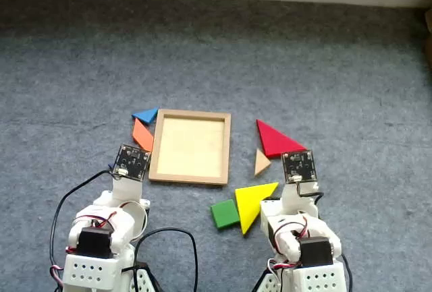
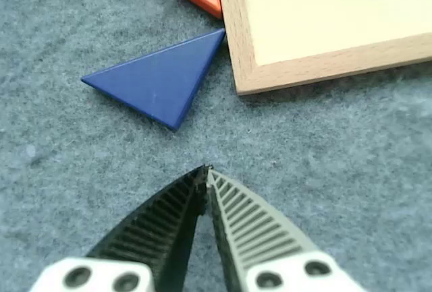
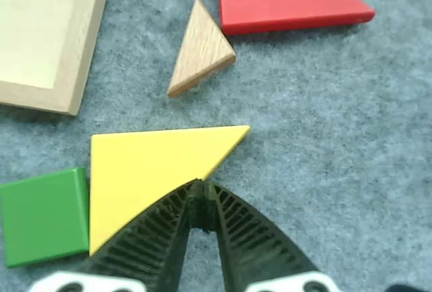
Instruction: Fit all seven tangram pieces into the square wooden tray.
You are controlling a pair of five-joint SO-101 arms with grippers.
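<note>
The square wooden tray [image 1: 154,161] lies mid-carpet with nothing in it. A light blue triangle [image 1: 145,114] and an orange piece [image 1: 142,134] lie along its left side. Right of it are a red triangle [image 1: 275,139], a small wooden triangle [image 1: 260,162], a yellow triangle [image 1: 254,201] and a green square [image 1: 224,213]. In the left wrist view, my left gripper [image 2: 204,172] is shut, just short of a dark blue triangle [image 2: 158,81] by the tray's corner [image 2: 236,79]. My right gripper [image 3: 198,186] is shut with its tips over the yellow triangle's [image 3: 145,167] edge.
Both arm bases stand at the near edge, the left arm [image 1: 108,228] and right arm [image 1: 298,228], with black cables looping between them. Grey carpet [image 1: 216,56] stretches beyond the tray to a pale wall at the far side.
</note>
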